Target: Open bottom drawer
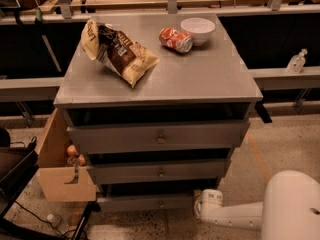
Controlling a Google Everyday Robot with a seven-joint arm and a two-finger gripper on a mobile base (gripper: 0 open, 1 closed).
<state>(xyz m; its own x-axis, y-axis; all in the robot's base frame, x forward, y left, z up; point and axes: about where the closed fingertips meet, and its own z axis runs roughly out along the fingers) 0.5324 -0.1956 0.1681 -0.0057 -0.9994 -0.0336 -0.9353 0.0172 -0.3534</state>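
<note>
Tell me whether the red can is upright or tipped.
Tipped: the red can lies on its side beside the white bowl. The gripper is low by the bottom drawer.

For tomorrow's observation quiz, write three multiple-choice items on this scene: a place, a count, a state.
1. How many drawers has the grey metal cabinet? A) two B) five C) three
2. Where is the robot's white gripper? A) over the cabinet top B) low, by the right end of the grey flat-fronted bottom drawer C) left of the cabinet
3. How does the red cylindrical soda can rest? A) on its side B) upright C) upside down
Answers: C, three knobbed fronts stacked; B, it sits near the floor beside that drawer; A, its end faces sideways.
</note>
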